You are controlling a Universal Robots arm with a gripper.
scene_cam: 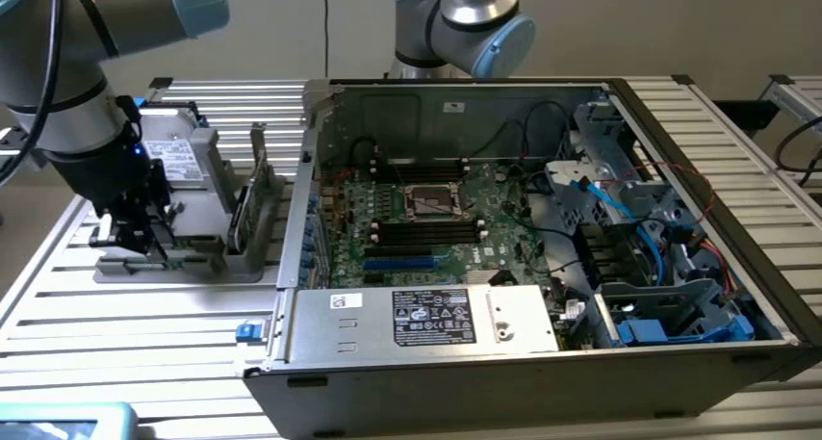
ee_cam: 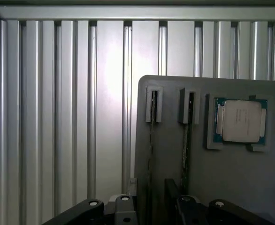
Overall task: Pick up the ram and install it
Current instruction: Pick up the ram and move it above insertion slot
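Ram (ee_cam: 152, 140) is seen edge-on, stood in a slot of the grey holder (ee_cam: 250, 178). A second stick (ee_cam: 187, 140) is stood in the slot just beside it, and a processor (ee_cam: 240, 121) is seated in a recess further along. The gripper (ee_cam: 151, 213) is held low over the holder, jaws parted, with the ram's edge running into the gap between them; contact cannot be judged. The holder is set on the slatted table (scene_cam: 77, 324), at the exterior view's left of the open case (scene_cam: 514, 363).

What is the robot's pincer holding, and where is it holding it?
It cannot be told. The pincer is down at the gray holder, where a ram stick stands in its slot.
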